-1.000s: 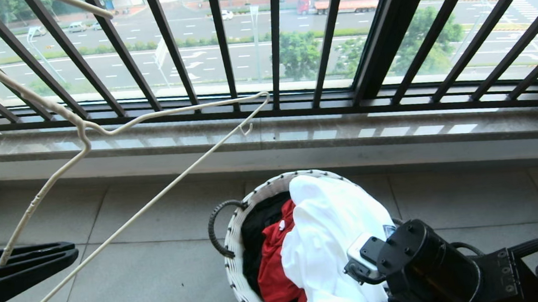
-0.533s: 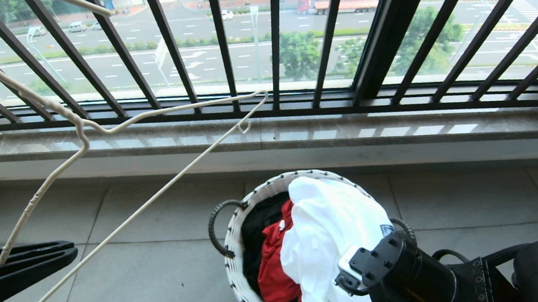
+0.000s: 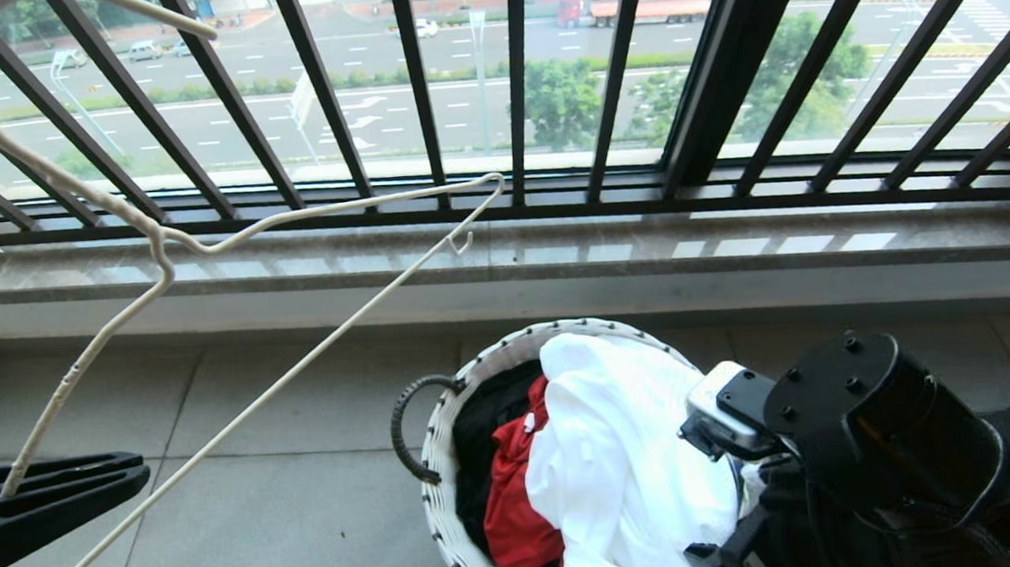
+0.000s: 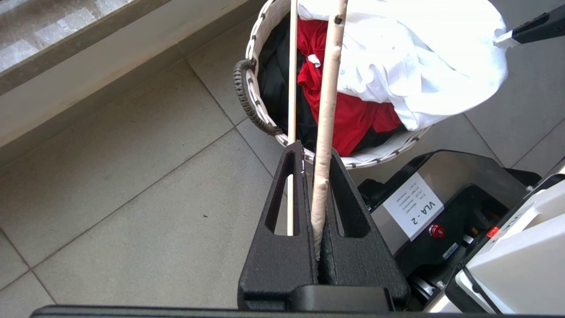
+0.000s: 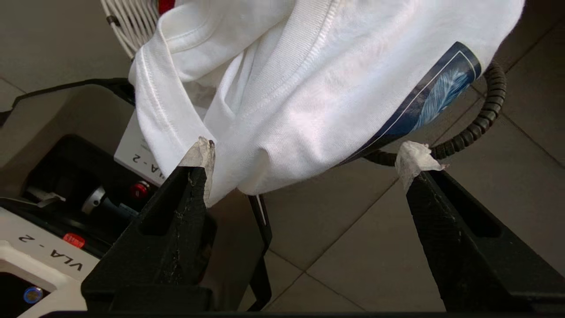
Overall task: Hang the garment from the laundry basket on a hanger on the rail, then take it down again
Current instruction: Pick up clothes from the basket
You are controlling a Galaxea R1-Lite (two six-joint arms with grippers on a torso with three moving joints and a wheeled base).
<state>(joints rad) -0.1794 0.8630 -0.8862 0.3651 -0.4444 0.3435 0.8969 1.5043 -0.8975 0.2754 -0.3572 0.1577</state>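
Note:
The garment (image 3: pixel 627 454), a white T-shirt with a dark blue print (image 5: pixel 441 92), lies heaped in the laundry basket (image 3: pixel 437 469) and spills over its near rim. My right gripper (image 5: pixel 309 154) is open just below that overhanging fold, with tape-wrapped fingertips (image 5: pixel 201 152) on either side of it and nothing clamped. In the head view the right wrist (image 3: pixel 877 434) shows, beside the basket. My left gripper (image 3: pixel 137 470) is at the left, shut on one arm of the cream wire hanger (image 3: pixel 158 248) and holding it up tilted; the wire (image 4: pixel 326 110) runs between its jaws. The rail is out of view.
A red cloth (image 3: pixel 513 499) and a black cloth (image 3: pixel 488 411) lie under the shirt in the basket. Beyond it are a stone sill (image 3: pixel 557 261) and a black barred window railing (image 3: pixel 517 93). My base (image 4: pixel 441 198) stands right against the basket on the tiled floor (image 3: pixel 262 519).
My right gripper has opened and let go of the shirt, and its wrist has swung up and to the right of the basket. The left gripper and hanger have not moved.

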